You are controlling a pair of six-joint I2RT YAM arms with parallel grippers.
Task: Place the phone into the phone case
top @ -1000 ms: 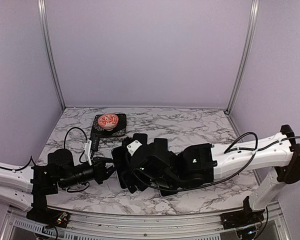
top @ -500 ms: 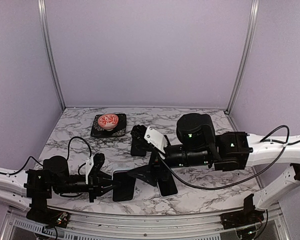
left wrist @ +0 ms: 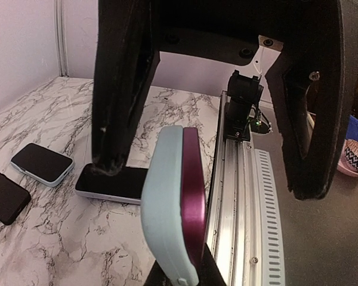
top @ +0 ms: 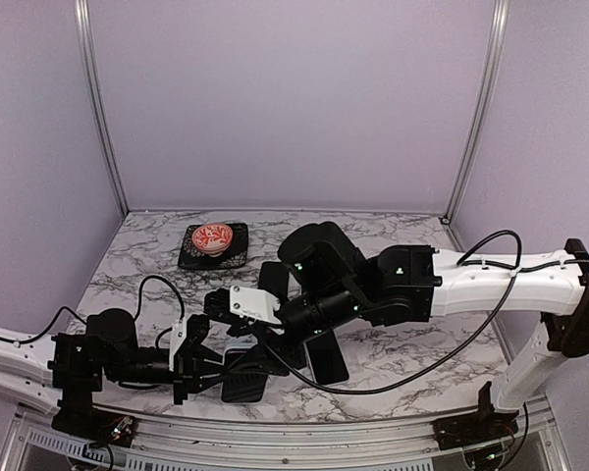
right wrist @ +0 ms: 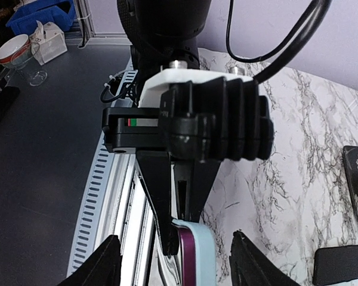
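Left gripper: pressed together on a two-layer slab, held on edge at the bottom centre of the left-wrist view, over the near rail of the marble table.
- Pale blue layer, thicker and round-edged: reads as the phone case.
- Thin glossy magenta layer against its right face: reads as the phone.
- Cannot tell whether the phone sits inside the case lip or only lies against it.

Right gripper: spread, one finger on either side of the pair. A gap shows on both sides, so no contact.

Other handsets lie flat on the marble at the left of the left-wrist view, well apart from the pair.

Handling (judgement):
- Phone: stiff, light, slick on its faces. Take it across the flat faces or long edges, not by a corner.
- Case: looks soft and grippy, and the rim should flex.
- The left pinch holds one end, so the free end is open to the right fingers.
- Squeezing the faces together there should seat the rim.
- Risk: the pair pivots in the left pinch.
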